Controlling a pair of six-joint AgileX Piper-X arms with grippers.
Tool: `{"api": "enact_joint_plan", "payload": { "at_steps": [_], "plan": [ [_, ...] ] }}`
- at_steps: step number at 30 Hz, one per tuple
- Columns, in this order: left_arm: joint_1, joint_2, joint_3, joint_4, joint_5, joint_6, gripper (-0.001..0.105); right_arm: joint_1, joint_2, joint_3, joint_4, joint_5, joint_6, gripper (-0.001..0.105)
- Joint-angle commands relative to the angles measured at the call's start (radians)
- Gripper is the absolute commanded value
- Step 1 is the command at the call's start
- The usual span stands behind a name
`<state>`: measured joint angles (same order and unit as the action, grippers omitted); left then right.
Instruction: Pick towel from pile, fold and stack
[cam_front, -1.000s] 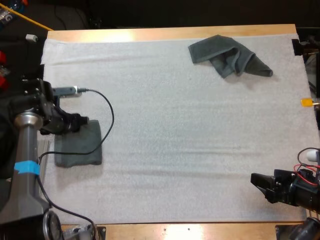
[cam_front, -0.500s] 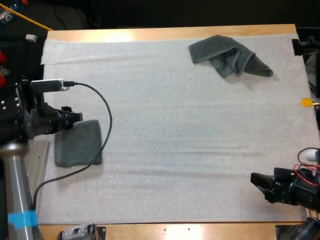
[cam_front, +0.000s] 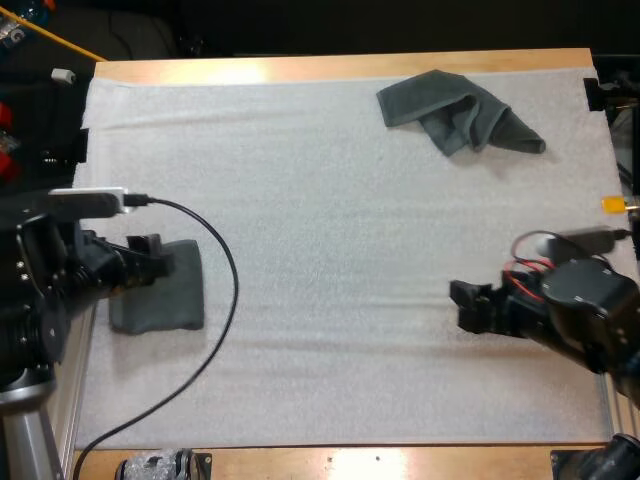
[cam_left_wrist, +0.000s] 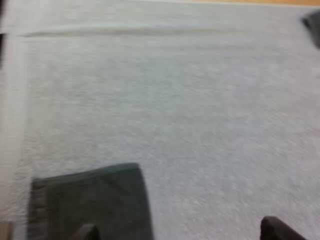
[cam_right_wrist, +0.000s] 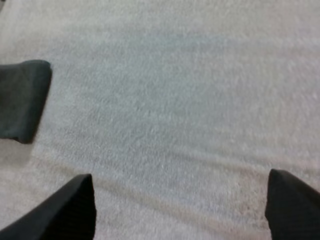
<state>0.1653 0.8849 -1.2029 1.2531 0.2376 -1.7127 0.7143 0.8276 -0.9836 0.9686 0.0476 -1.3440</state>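
Folded towel (cam_front: 165, 295) lies flat near the left edge of the white mat (cam_front: 330, 250), in the same spot and shape as a second ago, so the first fold looks finished and set down. The left gripper (cam_front: 155, 260), which a second ago hung lower over that towel's far left corner, has now risen well above it. In the left wrist view its fingers (cam_left_wrist: 277, 230) stand wide apart and hold nothing, with the folded towel (cam_left_wrist: 92, 205) just ahead of them. Across the mat, the right gripper (cam_front: 462, 306) has come in from the near right corner and now points leftward over bare mat. Its fingers (cam_right_wrist: 65, 210) are likewise spread and empty, and the folded towel (cam_right_wrist: 20, 100) shows far ahead of them. The crumpled towel (cam_front: 460, 110) has not moved and lies at the far right of the mat, well apart from both grippers. By my reading the left arm has released, and the crumpled towel is still to be picked.
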Motion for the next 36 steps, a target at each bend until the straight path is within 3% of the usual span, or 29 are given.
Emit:
{"api": "enact_joint_plan", "payload": {
  "at_steps": [1, 9, 23, 28, 36],
  "plan": [
    [-0.018, -0.010, -0.006, 0.011, 0.005, -0.004, 0.062, -0.001, 0.009, -0.002, -0.032, 0.001, -0.023, 0.068],
    [-0.088, -0.037, -0.006, 0.061, 0.002, 0.011, 0.062, -0.093, 0.047, -0.002, -0.048, 0.023, -0.032, 0.068],
    [-0.089, -0.088, -0.005, 0.084, 0.002, 0.011, 0.062, -0.550, 0.005, -0.002, 0.085, -0.048, -0.264, 0.068],
    [-0.089, -0.088, -0.005, 0.101, 0.002, 0.011, 0.062, -0.687, -0.058, -0.002, 0.108, -0.059, -0.296, 0.068],
    [-0.089, -0.111, -0.005, 0.114, 0.002, 0.011, 0.062, -0.713, -0.170, -0.002, 0.131, -0.060, -0.335, 0.068]
  ]
}}
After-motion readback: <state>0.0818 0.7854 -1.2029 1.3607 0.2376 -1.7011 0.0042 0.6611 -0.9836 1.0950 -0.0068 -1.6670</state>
